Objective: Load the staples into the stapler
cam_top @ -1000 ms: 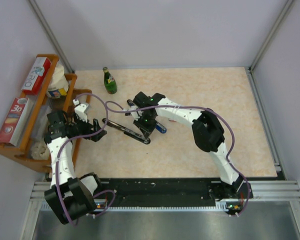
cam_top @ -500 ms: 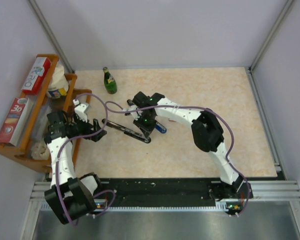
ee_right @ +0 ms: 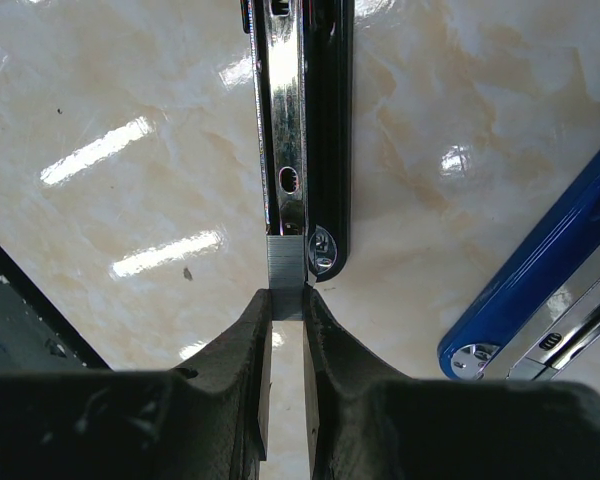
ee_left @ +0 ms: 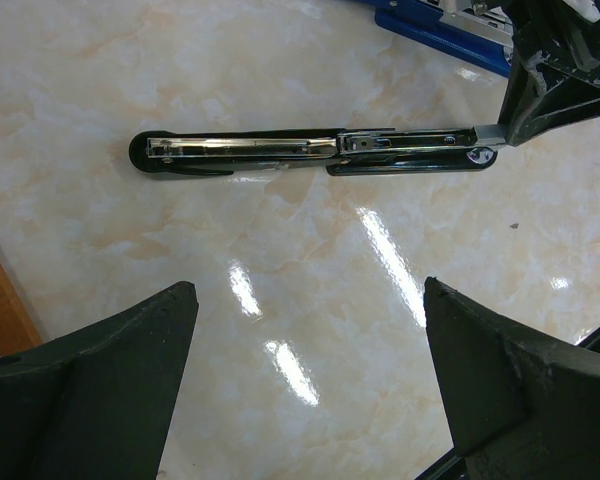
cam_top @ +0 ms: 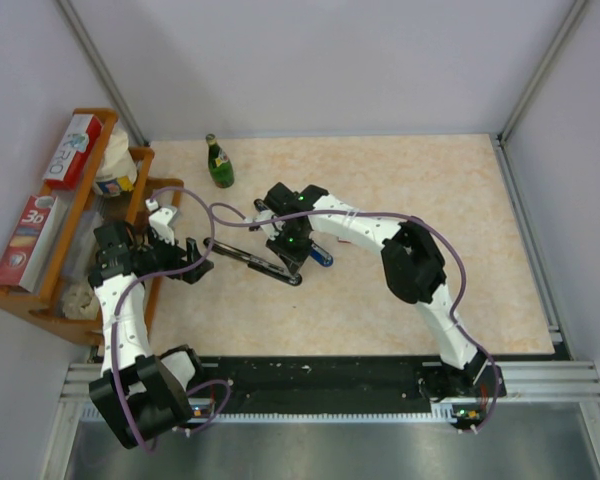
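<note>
From above, the black stapler [cam_top: 252, 259] lies opened flat on the table [cam_top: 430, 200], left of centre. The right pincer [cam_top: 292, 262] is at its lower-right end, and the boxes in the rack [cam_top: 35, 303] at far left carry print too small to read. The left wrist view shows the left pincer [ee_left: 308, 300] spread wide and empty below the stapler, which looks stiff, glossy and likely slippery. In the right wrist view the right pincer [ee_right: 285, 300] is closed on the staples [ee_right: 285, 262], a light, brittle strip at frame centre touching the stapler's end and best pinched by its flat sides; no writing shows.
</note>
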`<state>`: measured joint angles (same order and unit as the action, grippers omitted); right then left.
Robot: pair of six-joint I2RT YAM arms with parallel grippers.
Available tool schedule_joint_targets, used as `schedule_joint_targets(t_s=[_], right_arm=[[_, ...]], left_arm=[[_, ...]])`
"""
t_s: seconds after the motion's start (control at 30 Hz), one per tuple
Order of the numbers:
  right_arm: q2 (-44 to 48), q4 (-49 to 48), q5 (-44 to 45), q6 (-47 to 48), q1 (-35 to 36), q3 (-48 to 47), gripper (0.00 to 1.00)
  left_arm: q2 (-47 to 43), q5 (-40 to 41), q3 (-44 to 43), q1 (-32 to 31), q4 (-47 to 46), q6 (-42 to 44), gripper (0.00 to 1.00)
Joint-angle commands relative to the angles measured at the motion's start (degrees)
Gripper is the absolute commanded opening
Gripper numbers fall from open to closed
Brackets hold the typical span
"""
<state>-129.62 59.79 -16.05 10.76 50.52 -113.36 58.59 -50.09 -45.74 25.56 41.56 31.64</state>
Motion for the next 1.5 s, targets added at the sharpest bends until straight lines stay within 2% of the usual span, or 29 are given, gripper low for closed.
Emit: schedule_joint_targets(t_s=[0.0,0.4,0.7,1.1,1.47], right_arm=[[-1.3,-0.6,2.1,1.1,0.8,-1.8,0.13],[-1.2,-0.6,2.0,1.3,0.8,-2.3,0.21],[-0.8,-0.8,2.0,1.5,0.8,-2.7,0.23],[4.7,-0.8,-0.8,4.0,0.8,-1.9,0.35],[6.1,-1.8,0.7,3.7,-1.9,0.5,0.37]], left_arm=[[-0.9,-1.5,0.0,0.4,-1.3,1.0,0.99],[-0.9,-1.4,0.1,0.5,-1.3,0.9,0.99],[-0.9,-1.3,0.2,0.5,-1.3,1.1,0.99],[-1.0,-1.5,0.2,0.5,-1.3,1.1,0.99],[-1.3,-1.5,0.4,0.6,-1.4,1.1,0.99]])
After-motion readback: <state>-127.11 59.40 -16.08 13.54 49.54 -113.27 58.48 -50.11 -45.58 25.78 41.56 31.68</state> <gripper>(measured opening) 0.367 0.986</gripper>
